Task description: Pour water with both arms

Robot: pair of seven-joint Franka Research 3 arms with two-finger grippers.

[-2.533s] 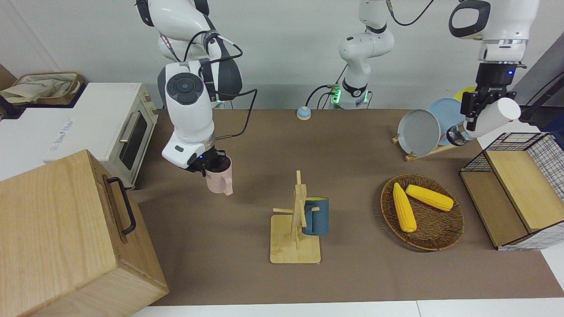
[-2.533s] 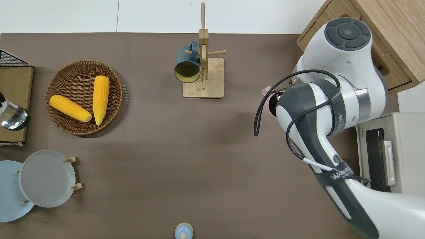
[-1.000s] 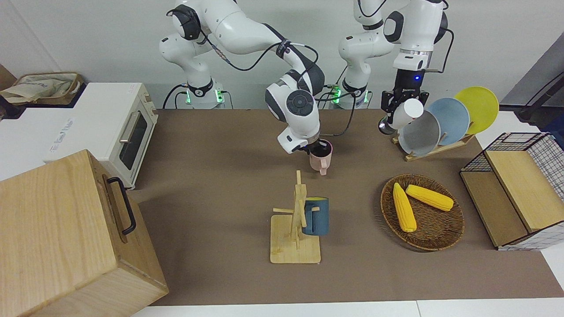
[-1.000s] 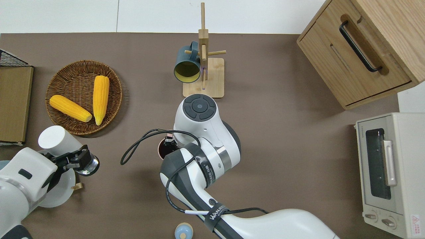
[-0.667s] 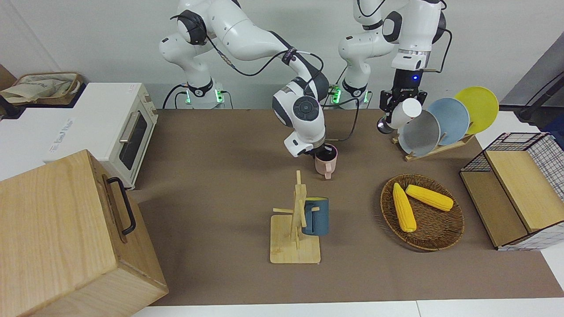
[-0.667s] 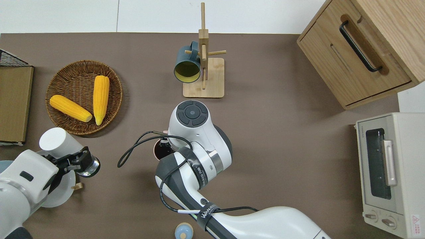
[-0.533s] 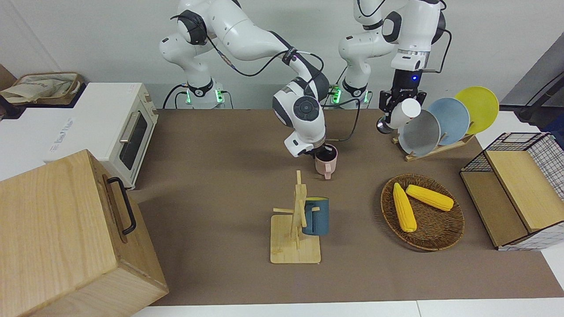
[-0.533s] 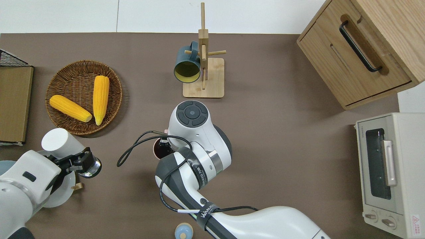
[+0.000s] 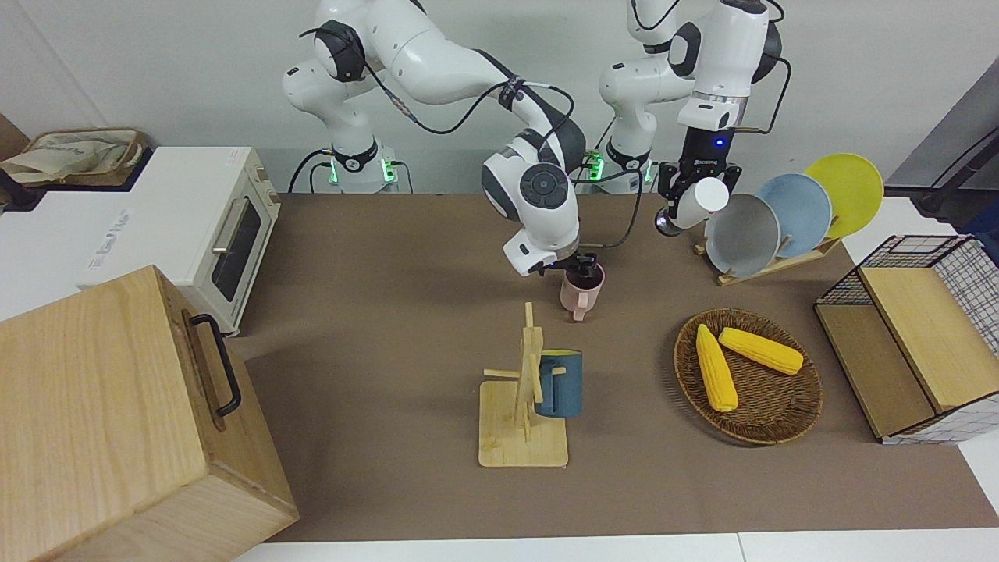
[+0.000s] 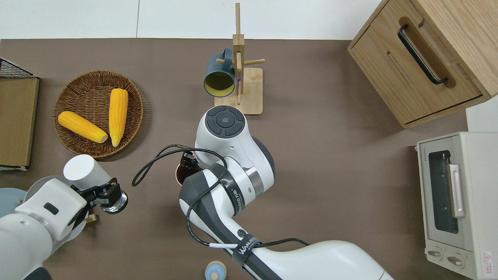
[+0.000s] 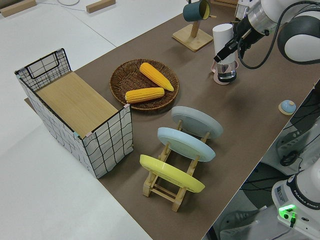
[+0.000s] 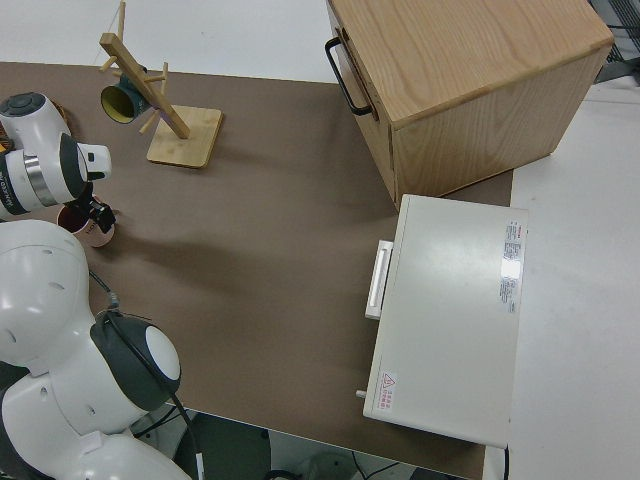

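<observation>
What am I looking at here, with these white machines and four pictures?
Two white jointed robot arms work at a brown table. One picture faces them, one looks straight down, two look from the sides. The right pincer is letting go of a pink ceramic mug. The left pincer holds a tilted white cylindrical flask beside the wooden plate rack. Also there: a round wicker basket with two yellow corn cobs, a wooden mug stand carrying a dark blue mug, a white toaster oven and a big wooden box.
</observation>
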